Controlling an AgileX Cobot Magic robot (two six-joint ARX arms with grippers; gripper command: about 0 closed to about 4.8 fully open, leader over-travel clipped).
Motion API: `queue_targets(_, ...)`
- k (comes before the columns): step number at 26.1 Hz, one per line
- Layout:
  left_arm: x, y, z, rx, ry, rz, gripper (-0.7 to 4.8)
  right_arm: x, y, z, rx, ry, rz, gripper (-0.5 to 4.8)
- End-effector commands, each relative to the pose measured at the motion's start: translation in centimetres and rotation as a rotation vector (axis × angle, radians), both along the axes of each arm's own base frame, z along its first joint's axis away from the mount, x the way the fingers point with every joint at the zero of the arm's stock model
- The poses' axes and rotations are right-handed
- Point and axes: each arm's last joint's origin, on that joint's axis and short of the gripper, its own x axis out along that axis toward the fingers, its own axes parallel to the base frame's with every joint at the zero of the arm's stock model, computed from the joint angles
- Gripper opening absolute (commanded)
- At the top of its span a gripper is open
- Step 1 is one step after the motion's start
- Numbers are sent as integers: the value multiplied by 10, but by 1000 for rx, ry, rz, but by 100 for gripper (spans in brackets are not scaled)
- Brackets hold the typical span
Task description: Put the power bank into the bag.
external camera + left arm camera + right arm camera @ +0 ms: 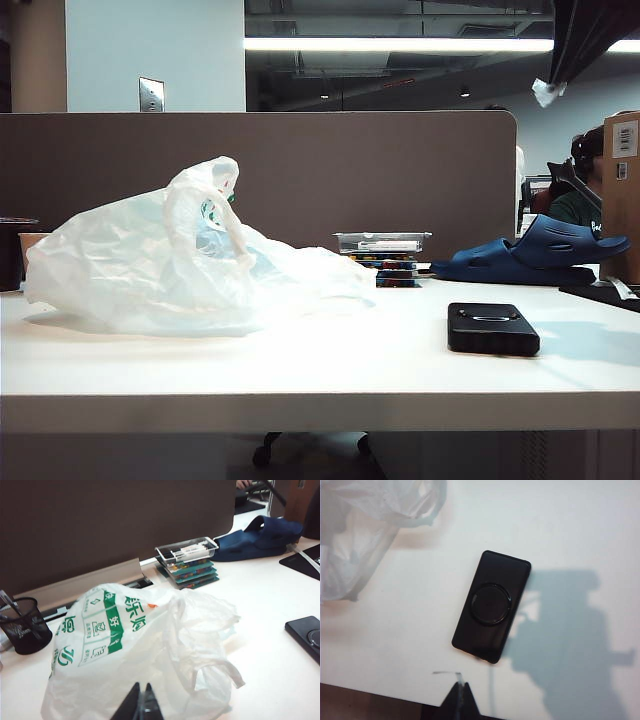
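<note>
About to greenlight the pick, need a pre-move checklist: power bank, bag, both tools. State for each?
1. Power bank lies flat on the table, nothing on it: ok.
2. Right tool is above the power bank, clear of it, but shut; it must open before the grasp: not ok.
3. Left tool is short of the bag, shut, holding nothing: ok.
4. Bag mouth open to take the power bank: cannot tell, it lies crumpled with its handles loose.
5. Path from power bank to bag is bare table; the clog and the stack of cases sit behind it: ok.
</note>
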Motion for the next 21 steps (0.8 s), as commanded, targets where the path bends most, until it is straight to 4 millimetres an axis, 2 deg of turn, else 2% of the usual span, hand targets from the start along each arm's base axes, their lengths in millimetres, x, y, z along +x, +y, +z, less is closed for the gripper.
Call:
queue_targets(1,2,0,1,2,-12,-5,-6,2,0,6,-24,-11,-19,-5)
queue_targets(9,5,0,0,46,-27,-11,-6,18,7,31,-34,-26,-21,-5)
queue_targets(12,5,0,0,49,-29,-12,-6,32,17,21,-47,23,-43,-5)
queue_targets(19,6,0,0,50,-30,-8,-6,48,33,-4,-57,131,-59,1)
queue_targets(21,6,0,0,51,-30,-6,-6,53,37,-11,-48,163,-87,46)
